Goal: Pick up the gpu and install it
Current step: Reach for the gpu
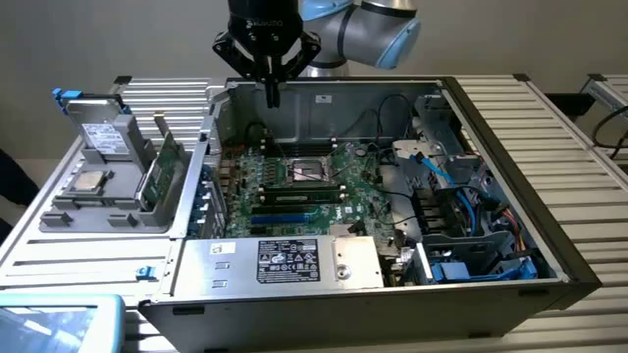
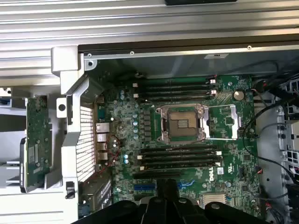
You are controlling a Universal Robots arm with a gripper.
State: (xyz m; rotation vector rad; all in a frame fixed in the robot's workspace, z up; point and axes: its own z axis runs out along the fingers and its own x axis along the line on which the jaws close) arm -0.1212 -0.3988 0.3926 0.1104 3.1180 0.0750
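A slatted metal table [image 1: 579, 132] fills the space, with a plain grey wall [image 1: 98, 37] behind it. At the exterior view's left, a grey holder [image 1: 88, 217] sits on the slats. It carries a silver hard drive [image 1: 103, 136] standing upright at its far end and a processor chip [image 1: 90, 182] lying flat. The gpu [image 1: 162, 173] stands on its edge along the holder's right side, green face showing, just beside the case wall. In the wrist view the gpu [image 2: 36, 140] stands in that same holder, outside the case.

An open computer case [image 1: 393, 290] lies on its side in the middle. Its green motherboard [image 1: 314, 187] faces up, with an empty processor socket [image 1: 306, 171] and one memory stick [image 1: 304, 197] seated beside it. A silver power supply [image 1: 290, 261] with a black label occupies the near corner.

The gripper [image 1: 270, 95] hangs over the far end of the case, well apart from the gpu. Its fingers are drawn together to a point, holding nothing. The blue and grey arm [image 1: 373, 22] rises behind it. Toward the exterior view's right, blue cables [image 1: 437, 173] loop through the drive bays.
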